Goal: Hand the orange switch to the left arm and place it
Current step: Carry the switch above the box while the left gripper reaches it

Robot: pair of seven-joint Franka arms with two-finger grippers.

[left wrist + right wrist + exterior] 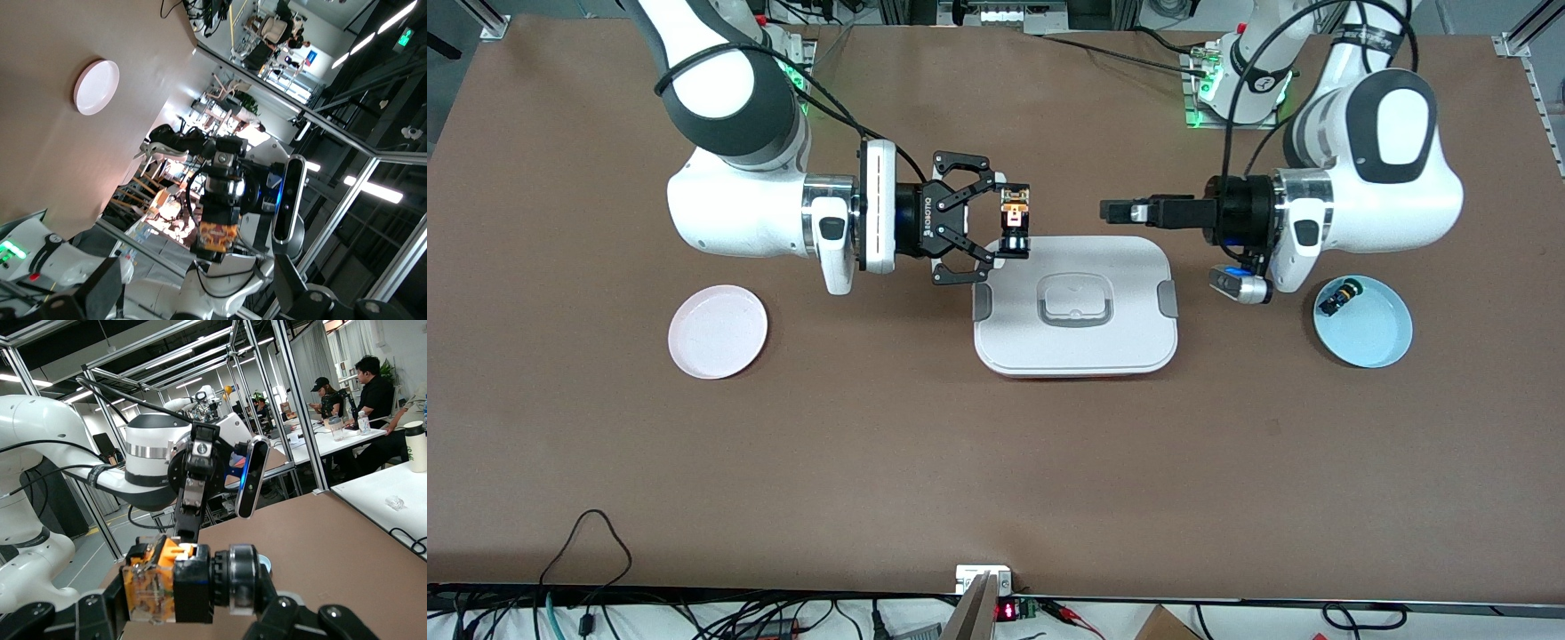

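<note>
From my left wrist camera I see the right gripper (217, 230) facing me, clamped on the orange switch (218, 235), its round black end pointing away from the orange body. A pale pink plate (96, 87) lies on the brown table (47, 147). My own left gripper's dark fingers (100, 290) stand apart.

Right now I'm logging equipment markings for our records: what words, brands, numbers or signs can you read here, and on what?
"ROBOTIQ": on the black body of the right end effector, which holds the orange switch.
Red digits on a small display at the table edge nearest the front camera: too small to read.
Green ceiling sign: too blurred to read.
</note>
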